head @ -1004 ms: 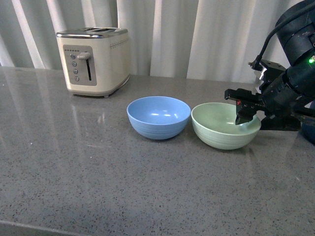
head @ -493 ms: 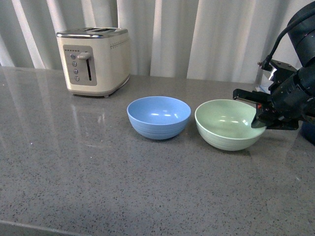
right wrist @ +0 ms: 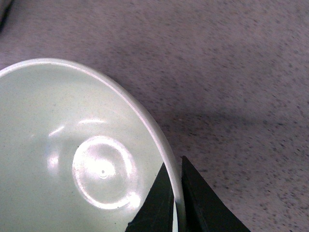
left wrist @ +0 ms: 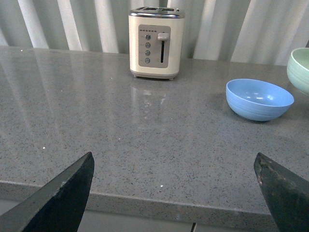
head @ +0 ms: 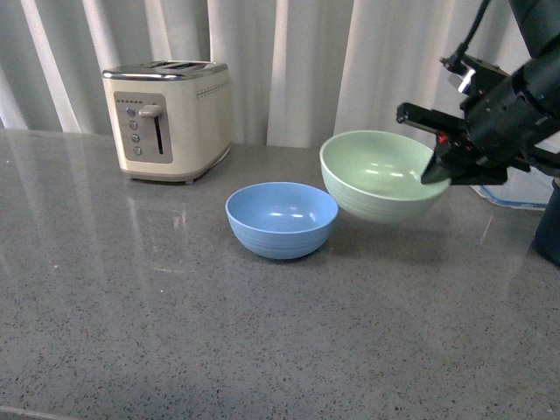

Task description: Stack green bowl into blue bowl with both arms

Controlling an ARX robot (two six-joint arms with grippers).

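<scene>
Right tool [head: 435,168] pinches the rim of the pale mint-green round plastic bowl [head: 381,175], held above the grey speckled surface [head: 175,306], just beside the light blue round matte bowl [head: 282,219]. Left tool [left wrist: 174,157] gapes wide, empty. Pick-up done; nesting not yet.

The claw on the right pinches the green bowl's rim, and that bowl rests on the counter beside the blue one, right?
Not quite: the right gripper does pinch the green bowl by its rim, but the bowl hangs above the counter, beside the blue bowl, as the front view shows.
</scene>
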